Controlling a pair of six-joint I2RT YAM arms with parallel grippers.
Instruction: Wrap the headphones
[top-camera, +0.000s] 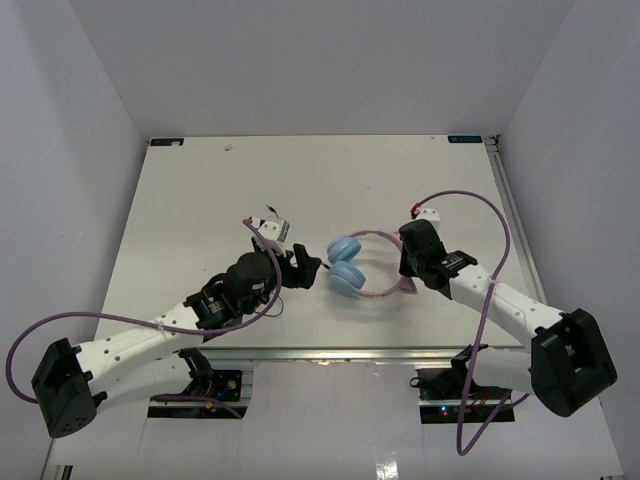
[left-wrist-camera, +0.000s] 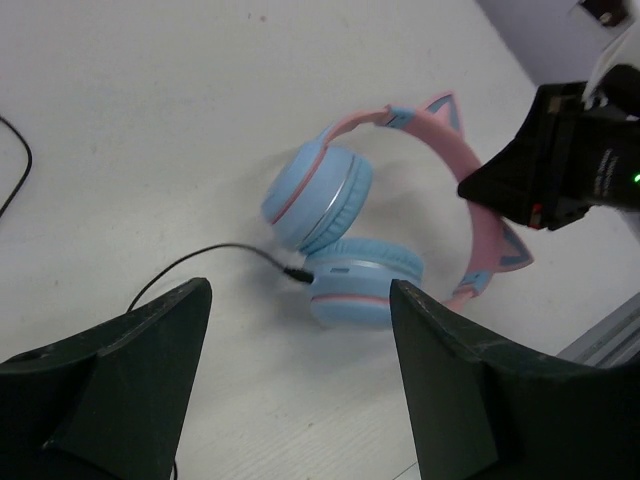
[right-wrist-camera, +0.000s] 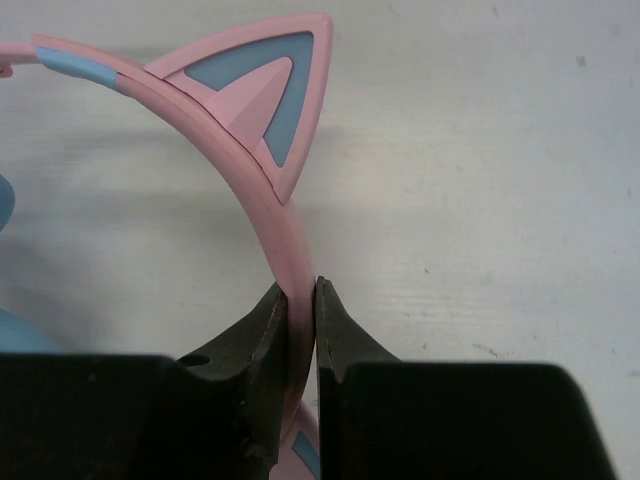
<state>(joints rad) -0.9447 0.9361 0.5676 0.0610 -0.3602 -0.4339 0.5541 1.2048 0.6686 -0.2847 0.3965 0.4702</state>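
The headphones are held up off the table, near the front edge and between the two arms. The two blue ear cups are folded in and touch each other.

The right pincer is pinched tight on the pink headband, just below one cat ear. It looks like this arm's job is to hold the headphones in place.

The left pincer is open wide and holds nothing. It hangs just beside the ear cups, on their left side. The thin black cord is plugged into the lower ear cup. From there it runs loose over the table toward the left arm. None of it is wound around the headphones yet.

So I think the wrapping has not begun. This is the getting-ready step: one arm holds, and the other is about to fetch the cord.

Next, the left pincer likely needs to go down over the cord and close on it, then carry it around the headphones. The cord is very thin and lies flat, so the fingers must reach right down to the table or it may slip out. The right pincer should keep its hold so the headphones do not slide.
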